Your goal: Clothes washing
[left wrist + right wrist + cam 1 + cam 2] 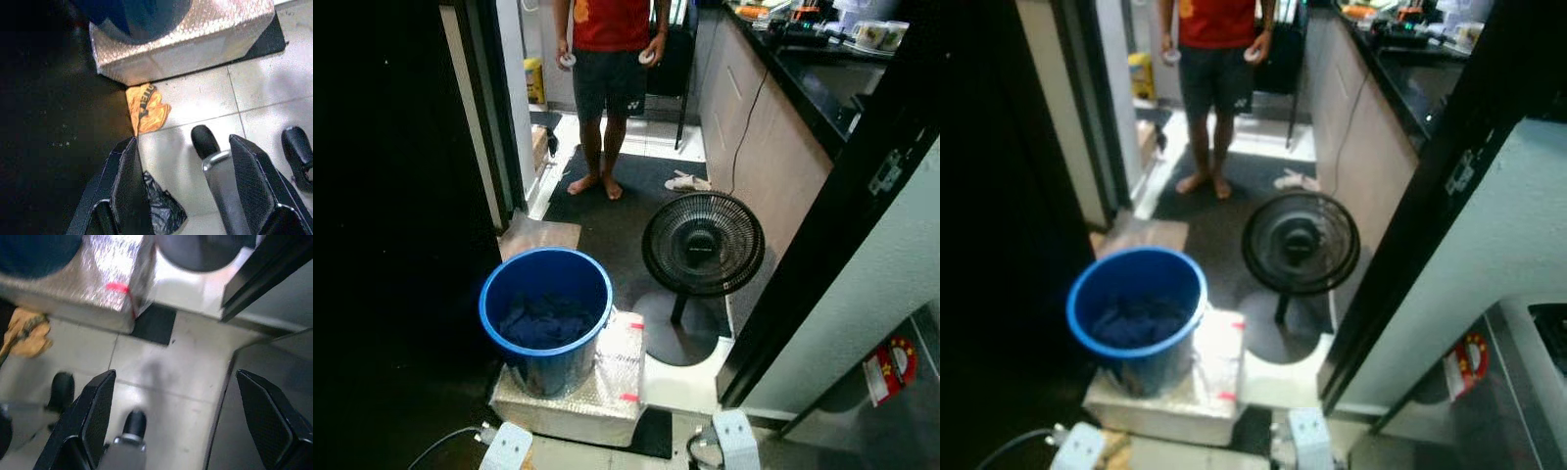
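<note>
Clothes: dark, crumpled | bucket: blue, round | box: silvery, quilted

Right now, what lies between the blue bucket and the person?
In the left eye view, dark floor mat and a tan cardboard piece lie between the blue bucket and the person. The fan stands aside.

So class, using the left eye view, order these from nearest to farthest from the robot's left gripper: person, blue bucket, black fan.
1. Blue bucket, just ahead of the left gripper.
2. Black fan, farther ahead, to the right.
3. Person, standing at the far end.
</note>
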Motion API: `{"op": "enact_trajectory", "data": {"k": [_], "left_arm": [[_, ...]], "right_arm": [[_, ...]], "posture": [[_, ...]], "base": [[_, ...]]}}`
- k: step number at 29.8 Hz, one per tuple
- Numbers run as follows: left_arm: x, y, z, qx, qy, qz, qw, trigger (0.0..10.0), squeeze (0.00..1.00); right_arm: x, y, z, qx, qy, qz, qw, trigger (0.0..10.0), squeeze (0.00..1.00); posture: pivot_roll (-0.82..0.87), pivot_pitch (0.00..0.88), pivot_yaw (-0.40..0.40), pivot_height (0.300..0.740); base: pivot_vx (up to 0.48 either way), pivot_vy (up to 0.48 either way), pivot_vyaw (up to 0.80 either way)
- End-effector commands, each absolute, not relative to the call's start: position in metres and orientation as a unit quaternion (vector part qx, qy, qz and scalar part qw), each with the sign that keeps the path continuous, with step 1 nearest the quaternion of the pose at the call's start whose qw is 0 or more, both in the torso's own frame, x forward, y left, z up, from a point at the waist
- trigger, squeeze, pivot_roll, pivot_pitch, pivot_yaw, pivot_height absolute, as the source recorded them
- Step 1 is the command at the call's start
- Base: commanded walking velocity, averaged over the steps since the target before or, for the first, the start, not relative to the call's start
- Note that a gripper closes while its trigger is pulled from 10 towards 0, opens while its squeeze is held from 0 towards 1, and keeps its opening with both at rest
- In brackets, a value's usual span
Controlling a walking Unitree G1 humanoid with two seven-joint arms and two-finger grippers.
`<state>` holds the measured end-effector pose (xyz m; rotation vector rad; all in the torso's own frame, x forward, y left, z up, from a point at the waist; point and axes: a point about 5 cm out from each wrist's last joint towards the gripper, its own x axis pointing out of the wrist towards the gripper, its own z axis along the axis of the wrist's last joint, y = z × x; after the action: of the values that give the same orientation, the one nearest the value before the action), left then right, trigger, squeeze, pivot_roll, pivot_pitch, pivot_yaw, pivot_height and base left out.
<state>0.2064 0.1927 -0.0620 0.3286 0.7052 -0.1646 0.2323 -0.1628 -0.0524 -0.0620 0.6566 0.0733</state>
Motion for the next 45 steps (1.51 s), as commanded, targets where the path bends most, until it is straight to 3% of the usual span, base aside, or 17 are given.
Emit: {"op": "enact_trajectory", "data": {"k": [1,12,45], "left_arm": [[0.204,0.193,-0.064,0.152,0.348,-0.07,0.922,10.0,0.0],[0.192,0.193,-0.071,0.116,0.362,-0.037,0.924,10.0,0.0],[0.2,0.188,-0.066,0.105,0.347,-0.025,0.932,10.0,0.0]], "right_arm": [[0.231,-0.158,-0.054,-0.024,0.323,0.045,0.945,10.0,0.0],[0.228,-0.158,-0.054,-0.02,0.32,0.055,0.946,10.0,0.0],[0.245,-0.154,-0.042,-0.018,0.29,0.073,0.954,10.0,0.0]], "posture": [[0.05,0.016,-0.037,0.724],[0.05,0.023,-0.055,0.724],[0.06,0.027,-0.082,0.724]], "base": [[0.0,0.0,0.0],[0.0,0.0,0.0],[0.0,0.0,0.0]]}}
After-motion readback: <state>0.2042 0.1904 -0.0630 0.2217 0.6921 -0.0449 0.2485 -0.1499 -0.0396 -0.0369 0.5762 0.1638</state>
